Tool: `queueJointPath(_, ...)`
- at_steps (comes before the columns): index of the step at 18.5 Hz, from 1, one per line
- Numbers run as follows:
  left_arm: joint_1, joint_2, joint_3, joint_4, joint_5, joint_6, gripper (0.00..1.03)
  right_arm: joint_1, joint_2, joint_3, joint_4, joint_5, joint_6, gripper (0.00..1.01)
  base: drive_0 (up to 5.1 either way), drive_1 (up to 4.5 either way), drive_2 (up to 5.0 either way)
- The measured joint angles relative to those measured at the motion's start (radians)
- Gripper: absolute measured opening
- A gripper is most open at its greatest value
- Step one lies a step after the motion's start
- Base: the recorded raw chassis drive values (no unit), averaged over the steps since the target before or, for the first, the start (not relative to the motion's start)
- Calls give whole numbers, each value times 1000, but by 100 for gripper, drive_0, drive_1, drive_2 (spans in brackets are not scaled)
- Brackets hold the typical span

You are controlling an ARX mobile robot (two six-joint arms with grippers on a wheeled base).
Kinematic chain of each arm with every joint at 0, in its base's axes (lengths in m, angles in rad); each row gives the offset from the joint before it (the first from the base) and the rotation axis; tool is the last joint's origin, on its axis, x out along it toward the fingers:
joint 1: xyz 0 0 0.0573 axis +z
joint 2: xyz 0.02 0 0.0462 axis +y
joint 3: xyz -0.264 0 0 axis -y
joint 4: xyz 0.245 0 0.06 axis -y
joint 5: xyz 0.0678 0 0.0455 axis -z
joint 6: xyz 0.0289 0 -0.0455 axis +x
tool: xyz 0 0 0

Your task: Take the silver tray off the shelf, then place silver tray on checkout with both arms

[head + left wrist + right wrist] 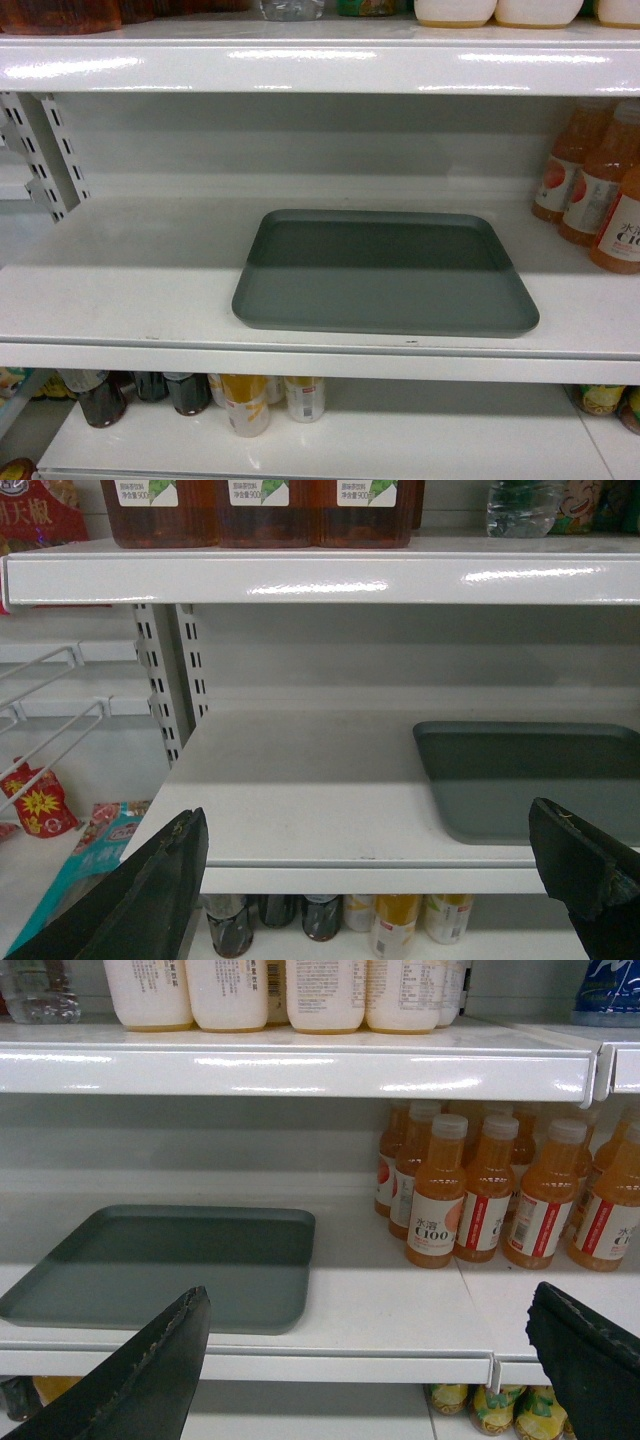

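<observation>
Head view faces the shelf (320, 330) squarely; both wrist views flank it, sharing the silver tray (385, 272).

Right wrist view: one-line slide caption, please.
Open right tool faces the silver tray lying flat on the shelf beside orange juice bottles.

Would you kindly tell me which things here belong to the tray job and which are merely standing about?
Belong to the job:
silver tray
shelf it lies on
left gripper, open
right gripper, open

Standing about:
orange juice bottles
white bottles on the board above
bottles below

One silver tray (385, 275), three shelf levels (320, 68), eight orange bottles (485, 1200)
</observation>
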Motion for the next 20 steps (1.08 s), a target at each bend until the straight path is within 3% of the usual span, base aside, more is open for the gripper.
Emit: queueJointPath(20, 0, 0, 0, 0, 0, 0, 98, 0, 0, 0, 0, 0, 0, 98, 0, 0, 0)
